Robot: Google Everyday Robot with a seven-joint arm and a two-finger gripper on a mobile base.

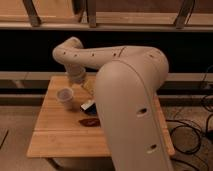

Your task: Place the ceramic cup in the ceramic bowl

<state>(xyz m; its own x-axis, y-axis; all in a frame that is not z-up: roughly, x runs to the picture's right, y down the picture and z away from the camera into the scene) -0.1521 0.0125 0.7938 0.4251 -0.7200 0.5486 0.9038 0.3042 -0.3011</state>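
- Gripper (81,84), in the camera view, down at the end of the white arm (125,65), well above the back-left part of the wooden table (57,135), just behind and to the right of the ceramic cup (65,96); touching the cup or not impossible to say.
- Grip state: cannot tell from this angle, released or clenched alike possible.
- Upright on the bare wood toward the table's left-back area, the ceramic cup: mouth up, pale off-white outside, greyer inside, standing alone and not inside any other vessel.
- Flat on the table, a blue-and-white rectangular object (89,106), just to the right of the cup and a little nearer the front, near it but apart, its right end meeting the arm's shell.
- On the wood in front of that, a small flat dark-red object (90,121), about mid-table, apart from the cup.
- Arm bent at a rounded elbow high above the table's back-left corner, upper link stretching rightward from there, then a big rounded shell filling the right foreground and covering the table's right half.
- Covered half hidden, the ceramic bowl not to be made out.
- Behind the table, a dark band beneath a pale ledge (115,25) with slanted posts; dark cables (200,125) on the floor at the far right.
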